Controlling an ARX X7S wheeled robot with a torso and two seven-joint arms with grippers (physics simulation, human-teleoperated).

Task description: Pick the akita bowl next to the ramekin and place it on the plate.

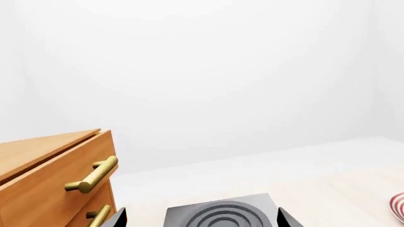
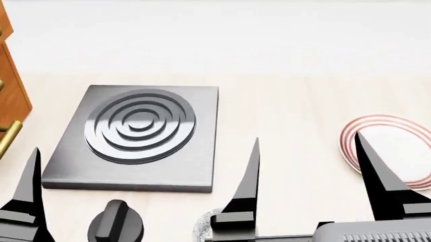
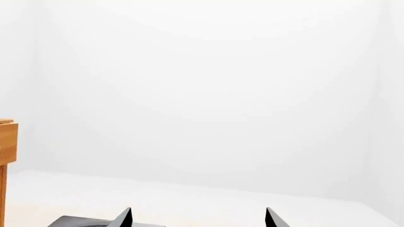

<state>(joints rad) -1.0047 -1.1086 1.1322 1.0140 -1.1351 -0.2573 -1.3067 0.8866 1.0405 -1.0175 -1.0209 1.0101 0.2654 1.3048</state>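
A: From the head camera, what lies on the counter [image 2: 289, 101]?

B: A grey square burner plate [image 2: 138, 136] with raised rings sits toward the left side, a black knob [image 2: 116, 222] near the front edge just in front of it. The plate [image 2: 394, 151] with red rings lies toward the right edge. A speckled grey rim [image 2: 202, 227], likely one patterned bowl, peeks out at the very front edge behind a black finger; I cannot tell if it is the one beside the ramekin, which is not visible. A wooden cabinet [image 2: 10, 75] stands at the left.

A: And the grippers?

B: The right gripper [image 2: 306, 174] shows two fingers spread wide apart, nothing between them. Of the left gripper only one finger [image 2: 27, 191] shows here.

A: The left wrist camera?

B: The left gripper [image 1: 202, 218] has both tips apart, with the burner plate [image 1: 221, 213] between them and nothing held. The cabinet [image 1: 57, 175] with brass handles [image 1: 93, 175] is near, and a sliver of the plate [image 1: 398, 208] shows.

A: The right wrist camera?

B: The right gripper [image 3: 198, 217] has its tips parted and empty, against a white wall, with a corner of the burner plate [image 3: 75, 221] and the cabinet edge [image 3: 6, 142].
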